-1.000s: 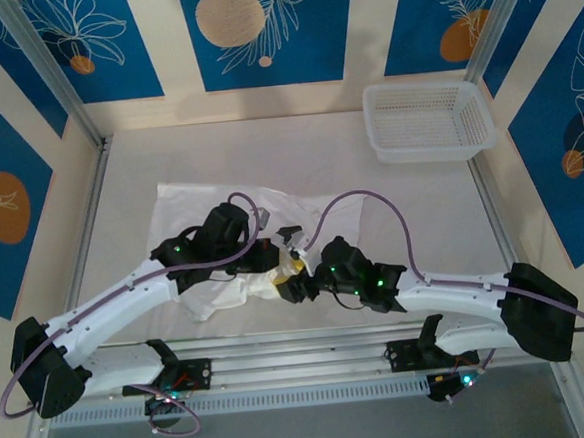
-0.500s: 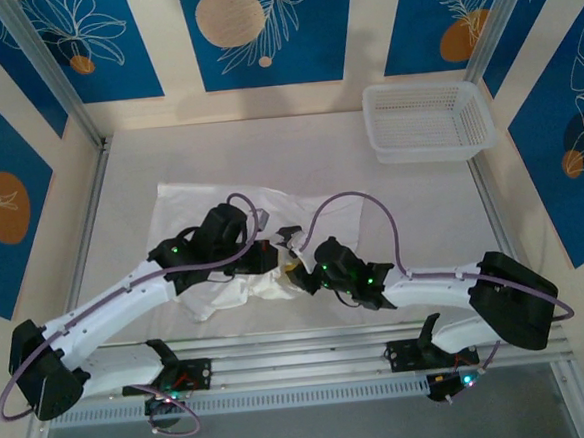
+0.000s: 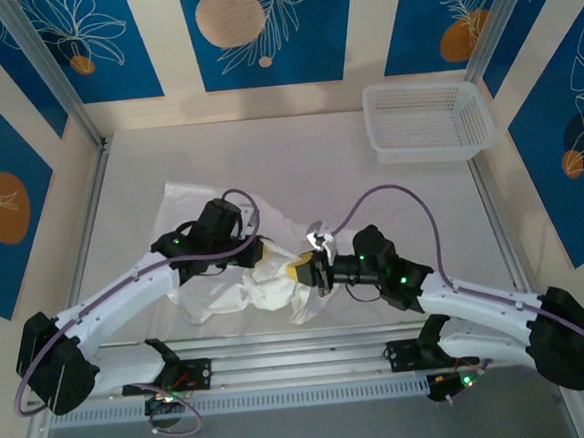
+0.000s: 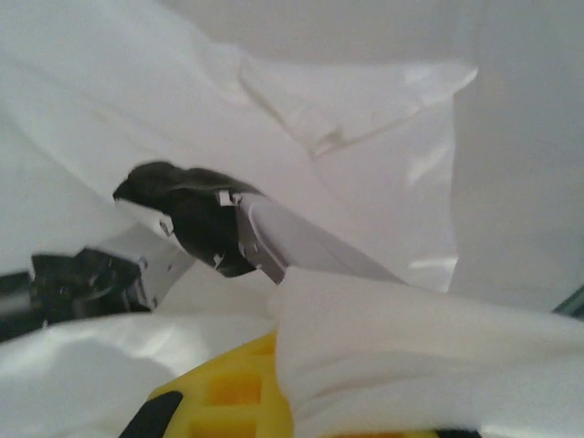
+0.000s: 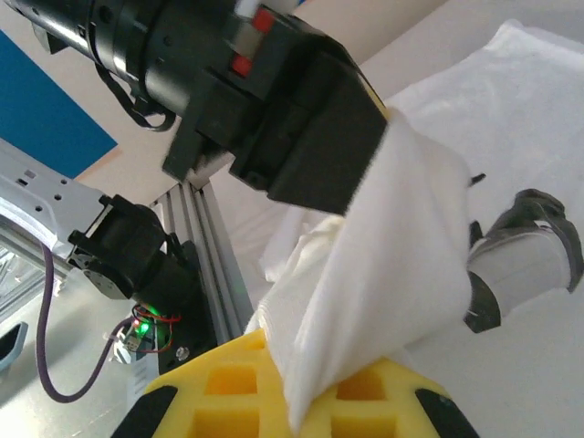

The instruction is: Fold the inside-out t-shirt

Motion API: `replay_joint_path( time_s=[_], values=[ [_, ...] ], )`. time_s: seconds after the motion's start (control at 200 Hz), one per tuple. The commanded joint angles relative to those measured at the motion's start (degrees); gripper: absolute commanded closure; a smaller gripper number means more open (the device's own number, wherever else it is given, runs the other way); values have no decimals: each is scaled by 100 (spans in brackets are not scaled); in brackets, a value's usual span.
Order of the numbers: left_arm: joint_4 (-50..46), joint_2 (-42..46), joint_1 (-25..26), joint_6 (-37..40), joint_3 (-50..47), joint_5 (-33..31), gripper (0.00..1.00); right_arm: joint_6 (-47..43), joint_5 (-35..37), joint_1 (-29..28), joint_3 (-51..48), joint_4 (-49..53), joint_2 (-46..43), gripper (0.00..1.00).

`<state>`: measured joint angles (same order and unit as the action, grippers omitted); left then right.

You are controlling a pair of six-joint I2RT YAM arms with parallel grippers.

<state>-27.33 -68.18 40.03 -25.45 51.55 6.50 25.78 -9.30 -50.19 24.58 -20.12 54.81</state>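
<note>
Top external shows the t-shirt [image 3: 222,296] bunched at the near middle of the table [image 3: 297,148], my right claw [image 3: 311,271] and left claw [image 3: 264,253] both pinched tight on its cloth, probably to lift and spread it.

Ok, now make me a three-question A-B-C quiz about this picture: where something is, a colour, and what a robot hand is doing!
1. Where is the basket? A) on the floor B) at the table's far right corner C) hanging on the wall
2. What colour is the t-shirt? A) white B) red C) green
3. What is the right gripper doing? A) spread wide open B) holding the basket C) shut on the t-shirt
Answers: 1 B, it sits far right on the table. 2 A, the crumpled cloth is white. 3 C, fabric is pinched between its yellow pads.
</note>
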Motion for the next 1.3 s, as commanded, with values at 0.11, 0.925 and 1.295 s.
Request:
replay_joint_path(
  time_s=[0.11, 0.925, 1.295],
  values=[
    [-75, 1102, -233, 198, -441, -646, 49, 344, -175, 297, -285, -113, -673, 100],
    [1681, 484, 383, -1207, -1199, 1585, 41, 525, -153, 484, -57, -97, -164, 100],
    [2380, 616, 383, -1699, -1242, 1663, 97, 543, -130, 476, -55, -181, -88, 100]
  ],
)
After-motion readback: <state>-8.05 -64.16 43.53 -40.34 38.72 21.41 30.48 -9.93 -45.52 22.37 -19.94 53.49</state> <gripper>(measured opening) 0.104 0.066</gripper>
